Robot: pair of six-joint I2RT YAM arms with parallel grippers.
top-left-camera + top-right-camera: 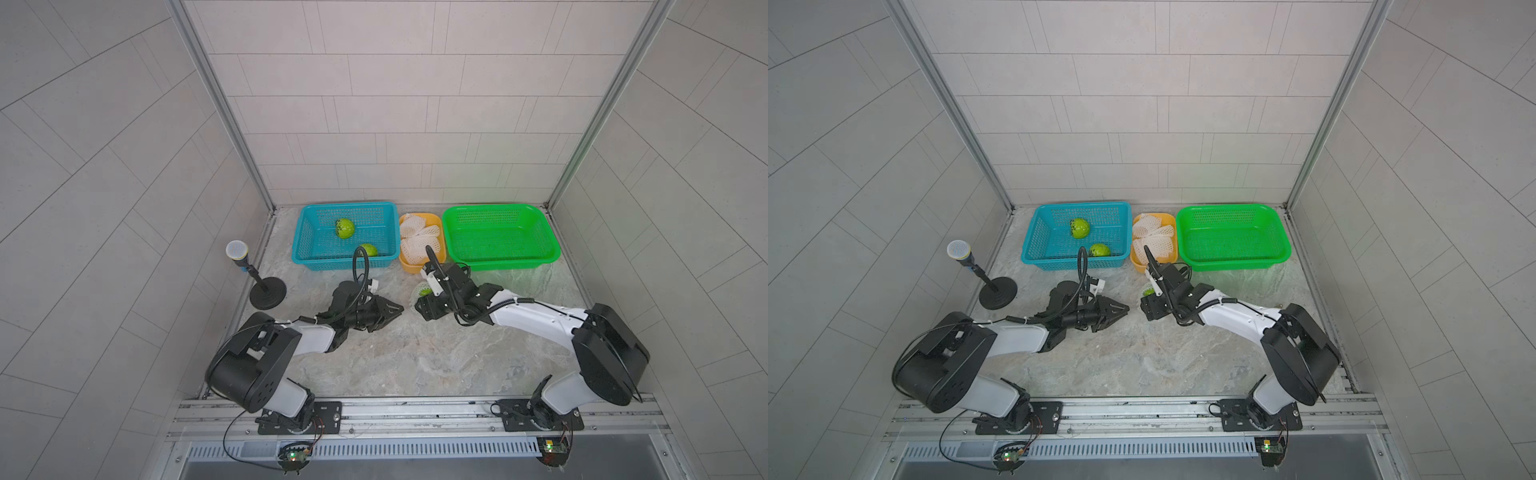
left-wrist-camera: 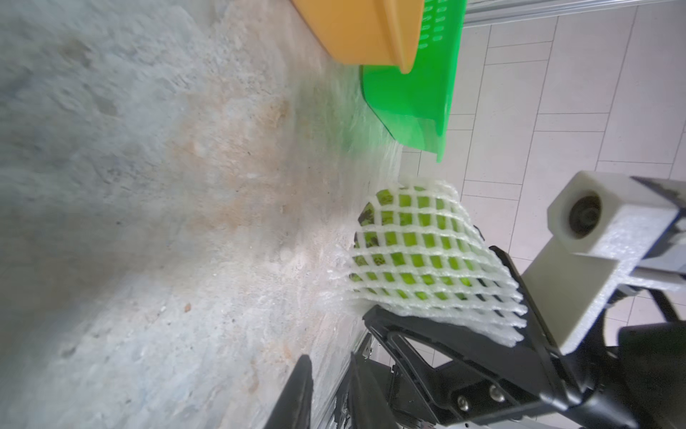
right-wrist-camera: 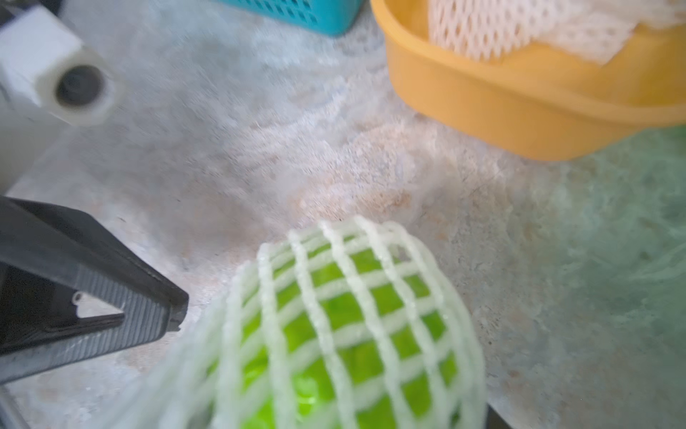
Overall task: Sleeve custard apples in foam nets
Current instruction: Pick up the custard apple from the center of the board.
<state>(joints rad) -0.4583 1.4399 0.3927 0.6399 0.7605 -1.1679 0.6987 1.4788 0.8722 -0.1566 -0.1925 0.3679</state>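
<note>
Right wrist view puts one custard apple up close, bright green and wrapped in a white foam net whose strands cross it in diamonds over the whole side that shows. From the left wrist view the same fruit sits between the black fingers of the right tool. One finger lies under the loose end of the net and one behind it, so that tool holds the netted fruit with its jaws well apart. The fruit is low over the worktop; whether it touches the stone surface I cannot tell. Facing it, near but apart, is the left tool, its two fingers drawn to a narrow gap with nothing between them. Behind the fruit, in both top views, stands a small yellow tub filled with more foam nets. To the robot's left of the tub a blue basket holds two bare custard apples, one toward the middle and one against the near wall. On the tub's other side lies a green basket, just beside the tub. A microphone on a round black stand is near the worktop's left edge, apart from the baskets.
</note>
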